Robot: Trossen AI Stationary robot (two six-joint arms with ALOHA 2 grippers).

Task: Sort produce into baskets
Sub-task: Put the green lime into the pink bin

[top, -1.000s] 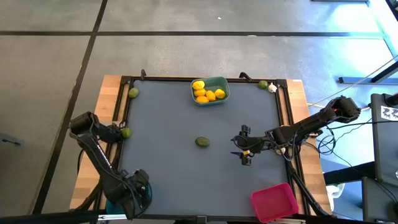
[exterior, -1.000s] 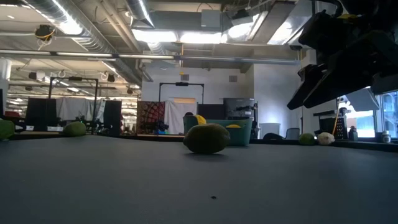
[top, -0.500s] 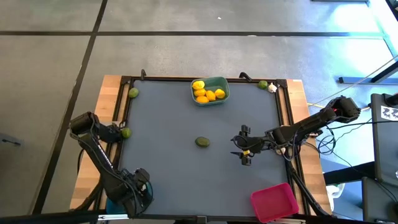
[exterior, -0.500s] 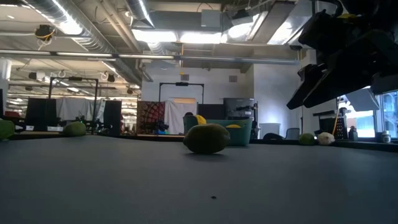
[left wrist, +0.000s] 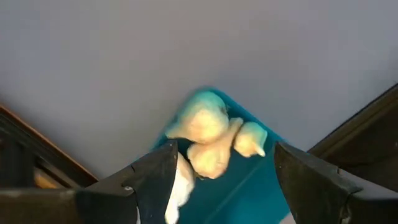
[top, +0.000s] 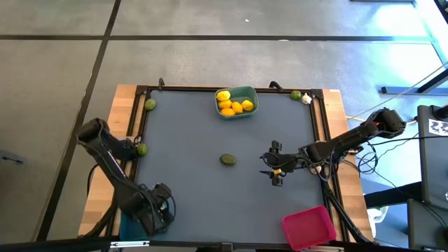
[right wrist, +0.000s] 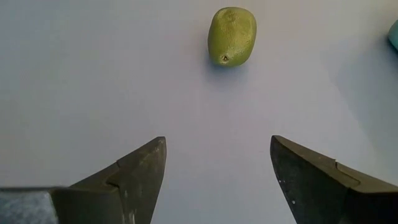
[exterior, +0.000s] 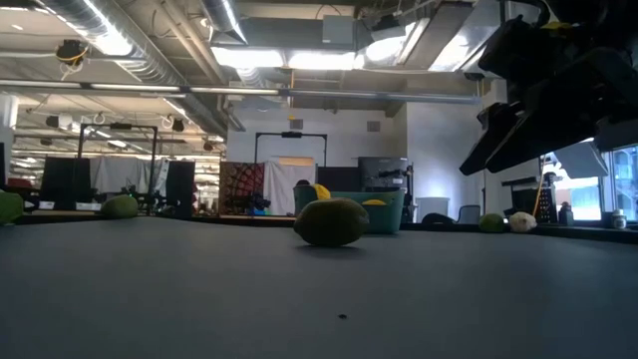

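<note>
My left gripper (top: 159, 210) hangs open over the table's near left corner, fingers pointing down above the blue basket (left wrist: 249, 180). Several white garlic bulbs (left wrist: 202, 121) lie in that basket, below the fingers and apart from them. My right gripper (top: 274, 170) stands open right of centre, slanting down toward a green lime (right wrist: 232, 35) that lies on the mat (top: 227, 159) a short way to its left. The teal-green basket (top: 253, 105) at the far edge holds several yellow lemons (top: 233, 105). The pink-red basket (top: 308, 225) sits at the near right.
Loose limes lie by the mat's left edge (top: 142, 149), at the far left corner (top: 150, 104) and at the far right corner (top: 296, 95), where a garlic bulb (top: 306, 99) lies beside the lime. A raised dark frame (top: 210, 89) borders the mat.
My left gripper has risen a little and shifted slightly toward the table's far side, staying over the near left corner. The right arm and the lime in the middle have kept still.
</note>
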